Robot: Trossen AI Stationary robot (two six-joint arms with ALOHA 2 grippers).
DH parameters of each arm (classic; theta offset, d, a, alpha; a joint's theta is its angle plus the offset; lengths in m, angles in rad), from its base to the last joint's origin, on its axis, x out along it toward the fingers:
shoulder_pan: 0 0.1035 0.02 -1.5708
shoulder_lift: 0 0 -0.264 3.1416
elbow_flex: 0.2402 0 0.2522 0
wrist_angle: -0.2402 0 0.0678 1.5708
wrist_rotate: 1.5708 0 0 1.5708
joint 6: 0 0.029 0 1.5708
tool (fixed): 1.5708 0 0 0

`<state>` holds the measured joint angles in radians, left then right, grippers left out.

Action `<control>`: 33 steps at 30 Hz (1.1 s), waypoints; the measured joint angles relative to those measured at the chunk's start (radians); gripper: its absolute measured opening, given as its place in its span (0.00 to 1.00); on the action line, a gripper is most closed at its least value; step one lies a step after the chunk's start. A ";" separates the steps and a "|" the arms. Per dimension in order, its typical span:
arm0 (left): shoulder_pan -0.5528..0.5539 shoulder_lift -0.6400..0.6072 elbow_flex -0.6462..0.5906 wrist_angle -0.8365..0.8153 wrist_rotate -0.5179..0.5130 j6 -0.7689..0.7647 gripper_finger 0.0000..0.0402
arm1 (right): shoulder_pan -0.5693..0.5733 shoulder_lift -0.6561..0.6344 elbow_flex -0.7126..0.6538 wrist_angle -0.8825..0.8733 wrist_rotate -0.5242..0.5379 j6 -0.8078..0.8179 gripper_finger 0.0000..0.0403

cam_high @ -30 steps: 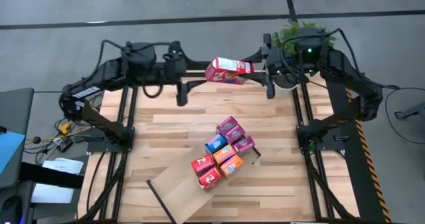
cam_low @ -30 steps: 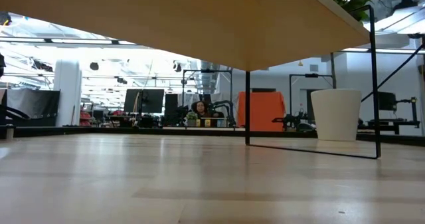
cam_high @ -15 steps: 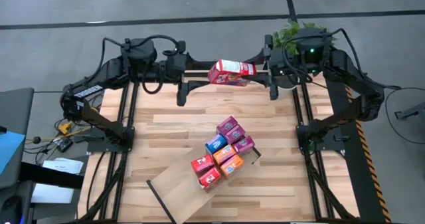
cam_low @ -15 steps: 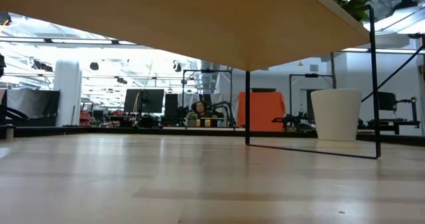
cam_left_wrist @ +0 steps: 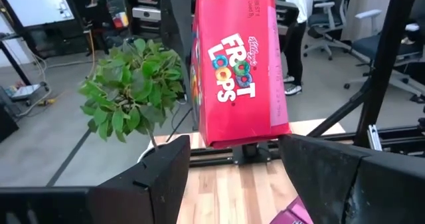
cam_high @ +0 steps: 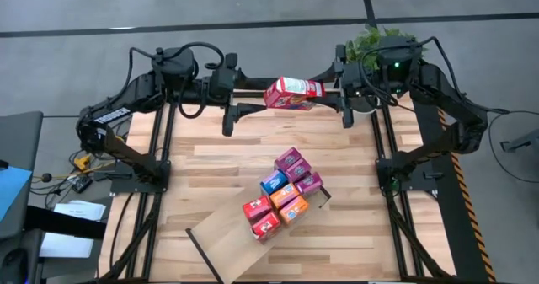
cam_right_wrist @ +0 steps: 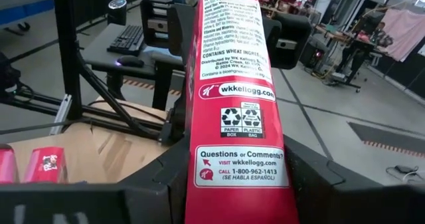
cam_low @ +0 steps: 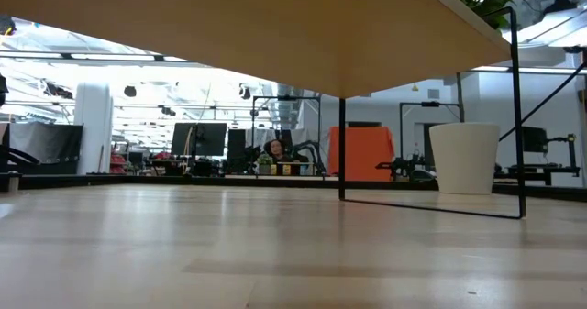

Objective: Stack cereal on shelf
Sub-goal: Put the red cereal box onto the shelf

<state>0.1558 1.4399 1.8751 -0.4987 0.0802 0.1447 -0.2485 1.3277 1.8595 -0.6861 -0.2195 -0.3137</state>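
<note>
Fingers on the right arm (cam_right_wrist: pixel 149 197) are clamped on one end of a large red Froot Loops cereal carton (cam_high: pixel 293 92). The carton hangs tipped on its side in the air at the upper centre of the high frame, over the far edge of the planked wooden worktop (cam_high: pixel 210 158). The left arm's fingers (cam_left_wrist: pixel 156 174) stand open on either side of the carton's other end. From the left wrist view I cannot see them touching it, so I read this as a hand-over that is not yet made.

The long pale wood shelf with thin black frame edges (cam_high: pixel 226 240) lies diagonally at lower centre. The small cereal boxes in magenta, blue, orange and red (cam_high: pixel 283 195) are clustered on its upper right end, well apart from the carton.

My worries:
- The carton is held by one end only, so it could pivot or sag in the grip. The left fingers would then close on a corner instead of the flat faces.
- If the right fingers let go before the left ones have a firm hold, the carton drops to the worktop or off its far edge.
- Squeezing thin card from both ends may crush it.
- A leafy green potted plant (cam_high: pixel 372 41) sits just beside the right arm, which could brush it as it pulls back.
</note>
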 joint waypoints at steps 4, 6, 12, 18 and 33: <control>0.000 0.000 0.000 0.016 0.001 -0.009 0.57 | 0.000 0.000 0.000 0.013 0.000 -0.007 0.51; 0.000 0.000 0.000 0.044 -0.005 -0.005 0.57 | 0.000 -0.002 0.000 0.019 0.003 -0.006 0.51; -0.005 0.014 0.002 0.064 0.012 0.016 0.57 | -0.001 0.004 0.000 0.008 0.006 -0.010 0.51; -0.005 0.015 0.002 0.043 0.044 0.002 0.57 | 0.000 0.001 -0.001 0.008 0.003 -0.013 0.51; -0.005 0.051 0.001 0.057 -0.023 0.064 0.81 | -0.017 -0.012 -0.001 0.028 0.028 -0.027 0.50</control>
<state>0.1509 1.4911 1.8759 -0.4416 0.0572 0.2087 -0.2653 1.3160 1.8584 -0.6582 -0.1913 -0.3409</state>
